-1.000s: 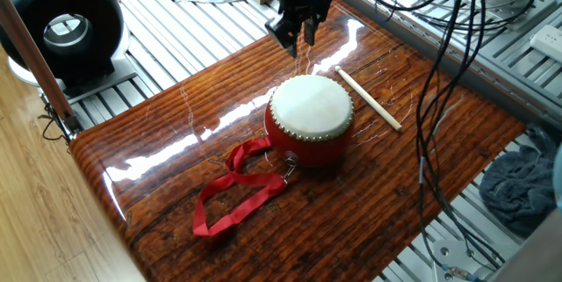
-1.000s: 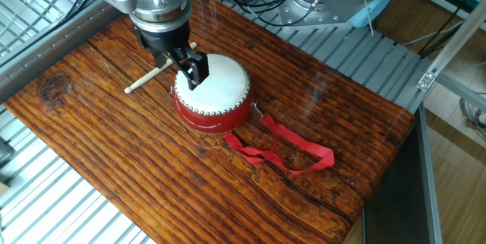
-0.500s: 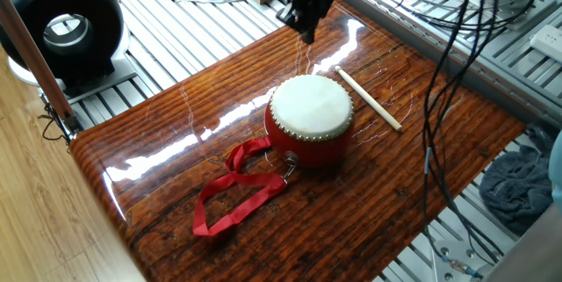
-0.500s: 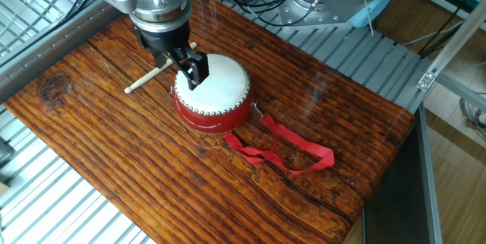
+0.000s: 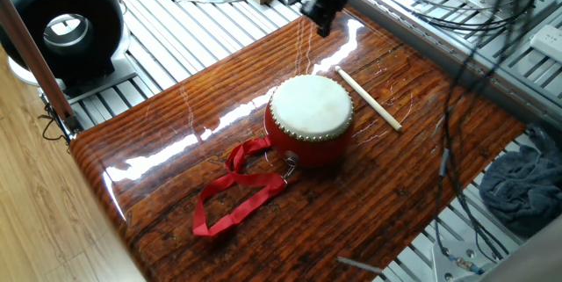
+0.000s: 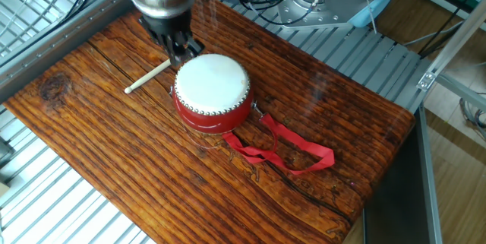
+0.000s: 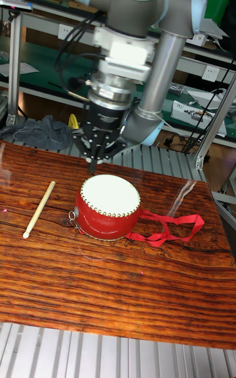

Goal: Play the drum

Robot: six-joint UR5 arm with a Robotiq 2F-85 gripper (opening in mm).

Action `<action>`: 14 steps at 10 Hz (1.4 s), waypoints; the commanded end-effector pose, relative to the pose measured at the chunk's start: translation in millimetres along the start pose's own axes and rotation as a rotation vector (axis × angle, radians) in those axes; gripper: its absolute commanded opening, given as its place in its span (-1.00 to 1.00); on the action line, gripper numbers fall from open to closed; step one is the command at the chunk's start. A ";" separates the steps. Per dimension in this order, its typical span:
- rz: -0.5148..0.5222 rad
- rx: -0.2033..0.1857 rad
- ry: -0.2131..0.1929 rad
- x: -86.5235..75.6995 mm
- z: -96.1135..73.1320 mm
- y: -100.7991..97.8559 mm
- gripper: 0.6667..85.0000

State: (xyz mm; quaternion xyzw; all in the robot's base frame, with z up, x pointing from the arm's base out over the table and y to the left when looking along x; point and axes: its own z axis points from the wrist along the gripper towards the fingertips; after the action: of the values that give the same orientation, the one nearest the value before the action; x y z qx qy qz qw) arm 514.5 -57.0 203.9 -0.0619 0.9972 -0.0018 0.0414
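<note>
On tabletop (image 5: 176, 168) centre: drum (image 5: 309, 119) upright, skin facing up, ribbon strap (image 5: 237, 190) trailing sideways. Gripper (image 7: 94, 163) hovers beyond rim, fingers (image 6: 179, 46) empty, spread unclear through blur.

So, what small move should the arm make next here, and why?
Probably shift toward the drumstick and descend to grasp it. The gripper hangs high above the table, holding nothing, while the stick lies flat beside the drum, untouched. Whether the fingers are open is blurred.
</note>
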 end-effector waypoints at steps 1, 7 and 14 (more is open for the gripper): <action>-0.059 -0.058 -0.055 16.7 19.1 -11.9 -0.99; -0.106 -0.055 -0.036 21.6 20.0 -16.7 -0.99; -0.117 -0.057 -0.025 23.8 21.0 -15.1 -0.99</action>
State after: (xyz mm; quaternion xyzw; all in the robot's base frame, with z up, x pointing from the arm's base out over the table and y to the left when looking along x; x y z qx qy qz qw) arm 493.7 -76.9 180.6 -0.1190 0.9914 0.0214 0.0499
